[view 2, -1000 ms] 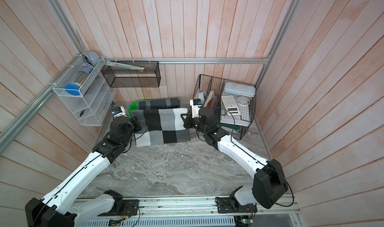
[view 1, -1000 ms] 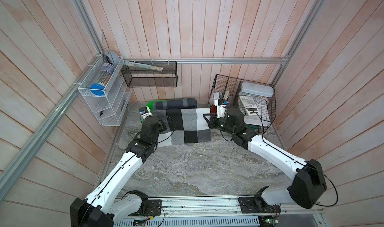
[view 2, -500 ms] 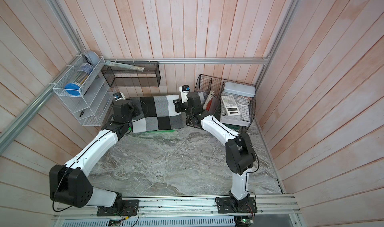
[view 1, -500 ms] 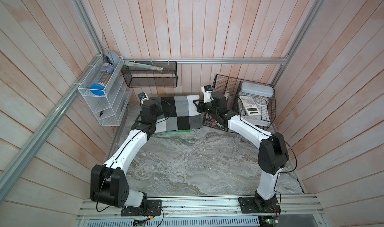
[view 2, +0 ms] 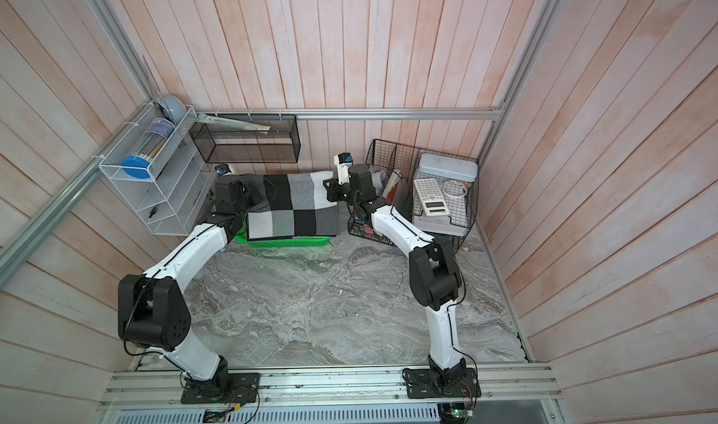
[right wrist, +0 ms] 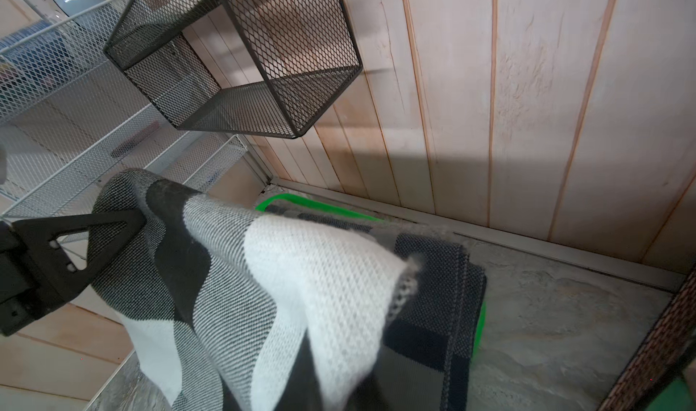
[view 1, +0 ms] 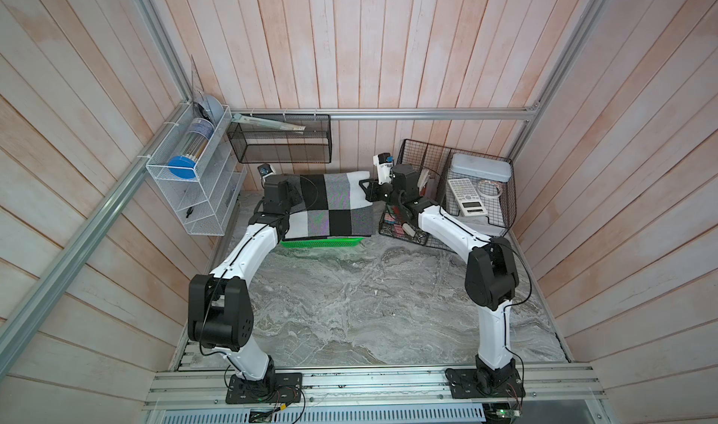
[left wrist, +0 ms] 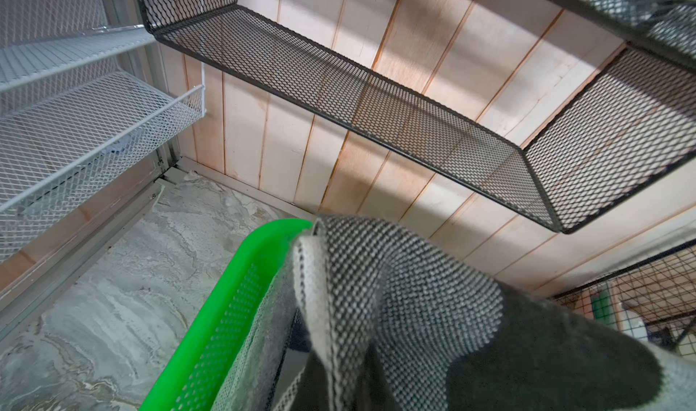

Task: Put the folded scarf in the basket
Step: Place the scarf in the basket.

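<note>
Holding the scarf (view 1: 334, 208) above the basket (view 1: 322, 242), left pincer (view 1: 297, 198) and right pincer (view 1: 367, 193) each clamp cloth. Lower both evenly, keeping folds inside the rim.

Checked scarf spread right over the green basket

The folded scarf (view 1: 330, 208), with big black, grey and white checks, is pinched at its short ends by my left hand (view 1: 297, 198) and right hand (view 1: 365, 191), with the near edge drooping. It hides most of the bright green perforated basket (view 1: 322, 242), which sits flat at the far side of the counter (view 1: 349, 305). Only the basket's near rim peeks out. My right wrist view shows another folded cloth, navy and grey, lying in it.
</note>
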